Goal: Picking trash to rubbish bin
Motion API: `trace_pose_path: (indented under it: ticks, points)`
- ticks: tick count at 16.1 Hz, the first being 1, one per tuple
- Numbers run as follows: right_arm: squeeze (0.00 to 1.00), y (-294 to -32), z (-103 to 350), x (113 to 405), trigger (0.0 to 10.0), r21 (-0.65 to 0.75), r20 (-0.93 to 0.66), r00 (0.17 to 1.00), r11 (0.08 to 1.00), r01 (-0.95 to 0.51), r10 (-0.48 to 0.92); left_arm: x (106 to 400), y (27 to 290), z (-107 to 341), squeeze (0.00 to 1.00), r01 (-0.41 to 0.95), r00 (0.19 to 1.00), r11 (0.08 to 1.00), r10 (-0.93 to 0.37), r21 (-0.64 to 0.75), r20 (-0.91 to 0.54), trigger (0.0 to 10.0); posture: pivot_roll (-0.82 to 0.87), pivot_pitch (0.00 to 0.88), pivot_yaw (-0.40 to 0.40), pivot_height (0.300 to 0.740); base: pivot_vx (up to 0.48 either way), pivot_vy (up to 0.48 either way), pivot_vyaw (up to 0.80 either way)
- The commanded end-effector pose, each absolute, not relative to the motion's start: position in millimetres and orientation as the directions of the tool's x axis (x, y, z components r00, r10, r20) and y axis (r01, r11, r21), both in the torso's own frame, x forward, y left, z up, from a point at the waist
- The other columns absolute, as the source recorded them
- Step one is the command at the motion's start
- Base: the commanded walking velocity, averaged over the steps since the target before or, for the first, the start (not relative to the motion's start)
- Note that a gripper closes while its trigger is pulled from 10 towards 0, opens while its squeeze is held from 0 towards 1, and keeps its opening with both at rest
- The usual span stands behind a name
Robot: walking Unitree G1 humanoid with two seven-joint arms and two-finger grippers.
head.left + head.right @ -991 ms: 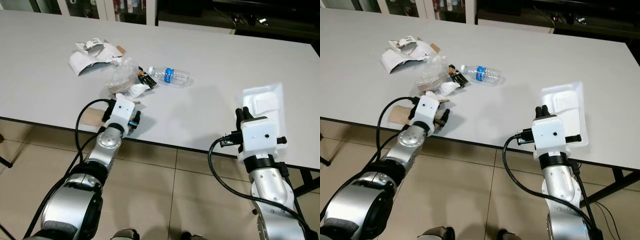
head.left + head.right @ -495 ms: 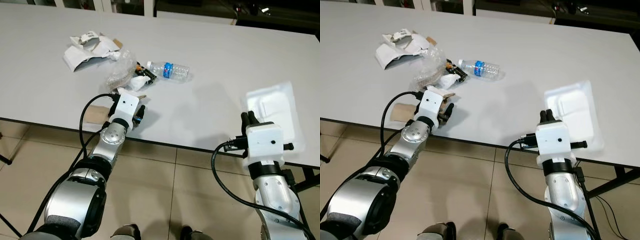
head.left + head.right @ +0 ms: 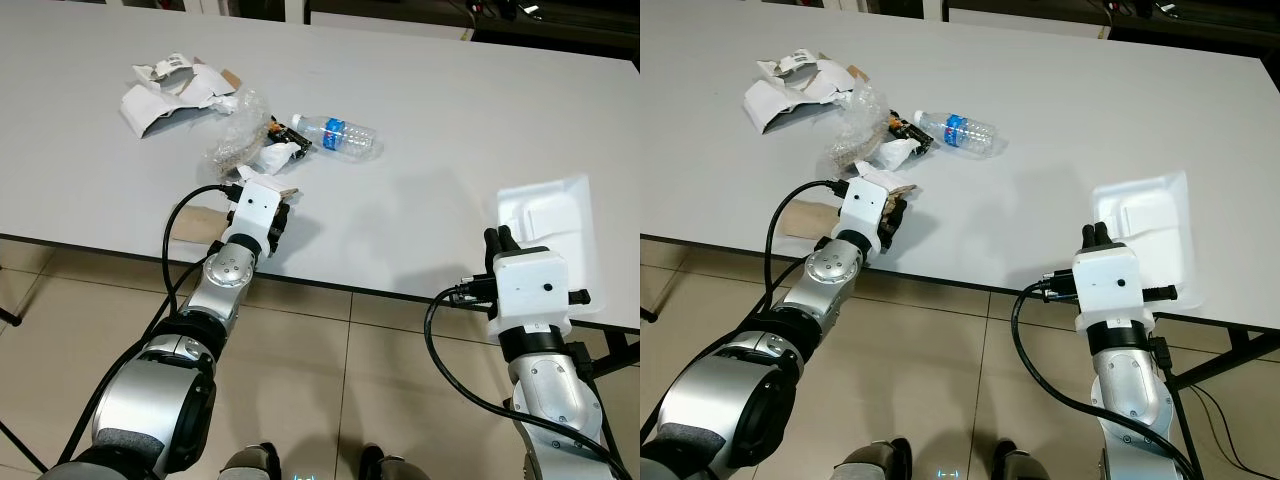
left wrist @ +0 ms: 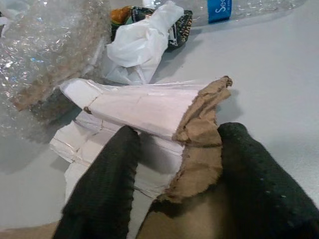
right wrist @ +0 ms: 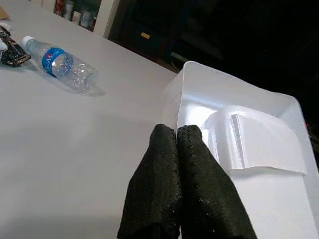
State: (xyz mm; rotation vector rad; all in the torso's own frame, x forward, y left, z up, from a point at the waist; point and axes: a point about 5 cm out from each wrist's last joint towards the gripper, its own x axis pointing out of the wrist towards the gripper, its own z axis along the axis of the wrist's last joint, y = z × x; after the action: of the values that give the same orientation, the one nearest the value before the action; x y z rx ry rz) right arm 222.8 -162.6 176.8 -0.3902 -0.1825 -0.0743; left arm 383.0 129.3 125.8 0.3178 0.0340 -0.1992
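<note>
Left arm extended forward; left pincer (image 4: pixel 169 184) has both black fingers (image 4: pixel 102 191) spread apart, low and level. Right arm raised with wrist upright; right pincer (image 5: pixel 177 137) has its two fingers (image 5: pixel 157 174) pressed flat together, pointing forward.

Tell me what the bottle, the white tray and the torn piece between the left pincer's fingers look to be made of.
Bottle: clear, glossy plastic, see-through, blue label.
White tray: likely foam or thin moulded plastic, matte with soft sheen.
Torn piece: cardboard, white facing over brown fibrous ragged edge, between the open left pincer.
</note>
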Motion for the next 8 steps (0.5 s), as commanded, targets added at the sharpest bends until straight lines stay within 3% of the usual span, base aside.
trace_pose_path:
  ticks: [1,8]
  points:
    - [0.0,-166.4,180.5,222.2,10.0,-0.382,0.195,0.979,0.916,0.125,-0.052,379.6,131.3,115.5,0.0,0.203,0.978,0.934,-0.178,0.296,-0.109,0.0,0.07,0.188,-0.018,0.74,0.0,0.0,0.0]
    - [0.0,-173.5,181.9,224.6,10.0,-0.386,0.21,0.972,0.904,0.183,-0.107,385.3,132.8,132.1,0.0,0.146,0.989,0.944,-0.148,0.295,-0.017,0.0,0.07,0.176,-0.016,0.74,0.0,0.0,0.0]
